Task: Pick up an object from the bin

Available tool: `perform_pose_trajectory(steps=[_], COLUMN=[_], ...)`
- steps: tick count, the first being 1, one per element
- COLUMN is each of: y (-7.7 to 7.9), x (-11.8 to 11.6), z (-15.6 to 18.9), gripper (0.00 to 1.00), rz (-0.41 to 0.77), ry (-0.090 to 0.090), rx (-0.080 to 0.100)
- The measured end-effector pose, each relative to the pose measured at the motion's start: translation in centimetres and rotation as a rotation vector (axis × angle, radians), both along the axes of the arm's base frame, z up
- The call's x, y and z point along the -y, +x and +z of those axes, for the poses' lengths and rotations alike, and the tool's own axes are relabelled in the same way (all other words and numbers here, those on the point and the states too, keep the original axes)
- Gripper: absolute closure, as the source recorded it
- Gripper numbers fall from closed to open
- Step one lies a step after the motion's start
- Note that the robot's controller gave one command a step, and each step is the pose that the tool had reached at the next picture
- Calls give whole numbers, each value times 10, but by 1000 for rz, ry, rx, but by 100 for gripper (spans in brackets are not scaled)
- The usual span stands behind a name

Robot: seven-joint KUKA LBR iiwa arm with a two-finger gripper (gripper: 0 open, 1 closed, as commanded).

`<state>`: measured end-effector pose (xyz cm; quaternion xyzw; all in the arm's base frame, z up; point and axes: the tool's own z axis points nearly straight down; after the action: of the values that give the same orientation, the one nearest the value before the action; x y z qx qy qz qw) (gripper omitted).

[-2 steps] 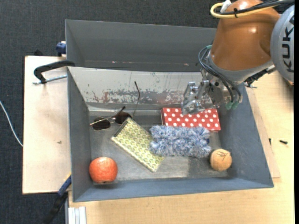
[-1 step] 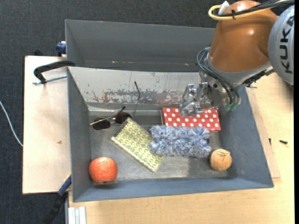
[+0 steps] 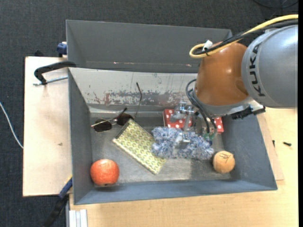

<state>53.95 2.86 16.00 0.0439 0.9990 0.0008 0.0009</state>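
Progress looks early: nothing is lifted yet, and every object lies on the floor of the bin [image 3: 78, 141]. The end effector [image 3: 191, 129] hangs low under the arm's orange wrist cover [image 3: 220, 77], right over the nearer edge of a blue-and-white fuzzy bundle [image 3: 165, 143]. The bundle spreads out beneath it and away from the arm. I cannot tell whether the end effector is apart or together, because the wrist and cables hide that part, and nothing can be seen clamped in it. Closing on something, lifting it and carrying it clear of the bin all appear to remain.

A red box with white dots [image 3: 171, 118] sits just behind the end effector, partly under the bundle. A tan ball [image 3: 223, 161] lies near it on the arm's side and towards the front wall. A yellow-green patterned pad [image 3: 139, 145] lies past the bundle, with dark sunglasses [image 3: 110, 123] beyond that. A red apple-like ball [image 3: 104, 171] sits farthest off, in the front corner.

The bin floor is dull grey metal, and the back wall is scuffed with reddish marks. The sloped walls leave little space at the arm's side. The bundle will probably give softly and may snag on the box when pulled. Dark carpet [image 3: 28, 13] surrounds the setup.
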Motion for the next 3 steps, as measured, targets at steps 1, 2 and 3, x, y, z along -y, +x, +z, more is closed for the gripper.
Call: perform_pose_trajectory(steps=[1, 2, 3], y=[-1, -1, 6], x=[-1, -1, 1], z=[-3, -5, -33], gripper=[0, 0, 0], rz=[-7, -3, 127], ry=[0, 0, 0], rx=[-2, 1, -4])
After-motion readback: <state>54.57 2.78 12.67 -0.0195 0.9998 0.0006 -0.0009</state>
